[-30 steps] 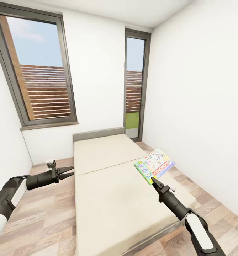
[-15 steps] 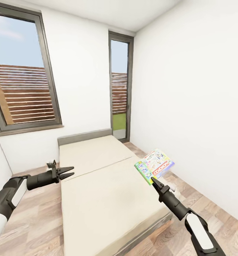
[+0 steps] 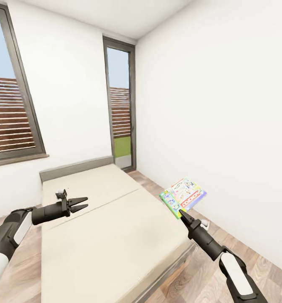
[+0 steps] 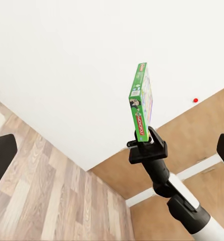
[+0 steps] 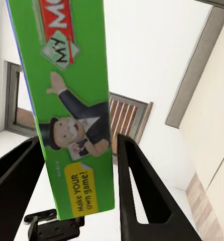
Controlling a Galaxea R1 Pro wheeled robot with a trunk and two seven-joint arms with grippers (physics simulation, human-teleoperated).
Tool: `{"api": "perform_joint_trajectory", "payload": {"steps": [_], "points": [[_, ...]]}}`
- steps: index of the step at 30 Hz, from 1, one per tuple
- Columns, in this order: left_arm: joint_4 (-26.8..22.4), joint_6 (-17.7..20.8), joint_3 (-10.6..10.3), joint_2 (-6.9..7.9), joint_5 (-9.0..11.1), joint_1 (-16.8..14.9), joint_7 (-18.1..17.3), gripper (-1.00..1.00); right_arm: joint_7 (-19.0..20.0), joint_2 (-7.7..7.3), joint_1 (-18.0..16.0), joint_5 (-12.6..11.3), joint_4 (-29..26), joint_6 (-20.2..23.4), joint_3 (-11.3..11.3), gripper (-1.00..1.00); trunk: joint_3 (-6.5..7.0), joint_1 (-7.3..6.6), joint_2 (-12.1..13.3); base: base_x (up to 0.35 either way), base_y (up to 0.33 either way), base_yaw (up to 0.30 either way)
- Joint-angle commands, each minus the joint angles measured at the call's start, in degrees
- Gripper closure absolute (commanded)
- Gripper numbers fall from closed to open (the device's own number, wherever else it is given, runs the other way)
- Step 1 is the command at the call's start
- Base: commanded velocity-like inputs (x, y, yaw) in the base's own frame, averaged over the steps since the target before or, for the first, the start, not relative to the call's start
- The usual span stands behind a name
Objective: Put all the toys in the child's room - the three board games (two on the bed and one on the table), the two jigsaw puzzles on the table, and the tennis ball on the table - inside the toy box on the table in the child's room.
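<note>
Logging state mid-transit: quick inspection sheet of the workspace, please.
Surface: bed, bare mattress, nothing lying on it.
Job's things: board game held off the bed at the right gripper, its green edge standing upright in the left wrist view.
Clutter: nothing seen.
Grippers: right gripper shut on the board game; left gripper open, holding nothing, above the bed's near left side.
Cables: nothing seen.
Surroundings: white walls, window with slatted fence outside, narrow glass door, wood floor.
</note>
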Motion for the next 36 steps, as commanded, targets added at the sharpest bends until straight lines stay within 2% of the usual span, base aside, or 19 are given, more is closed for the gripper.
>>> {"api": "perform_joint_trajectory", "payload": {"steps": [1,14,26,36], "points": [[0.0,0.5,0.0,0.02,0.2,0.0,-0.1,-1.00,0.0,0.03,0.0,-0.5,0.0,0.5,-0.1,1.00,0.04,0.04,0.0,0.238,-0.188,-0.259],[0.0,0.1,0.0,0.02,0.1,0.0,-0.1,-1.00,0.0,0.05,0.0,-0.5,0.0,0.5,-0.1,1.00,0.68,0.04,0.0,0.144,-0.150,-0.259],[0.0,0.0,0.0,-0.03,0.1,0.0,-0.1,-1.00,-0.2,0.07,0.0,-0.5,0.1,0.5,-0.1,1.00,1.27,0.04,0.0,0.011,-0.011,-0.259],[0.0,0.0,0.0,-0.07,0.1,0.0,-0.1,-1.00,-0.5,0.07,0.0,-0.5,0.0,0.5,-0.1,1.00,1.22,0.04,0.0,0.000,0.000,-0.133]]}}
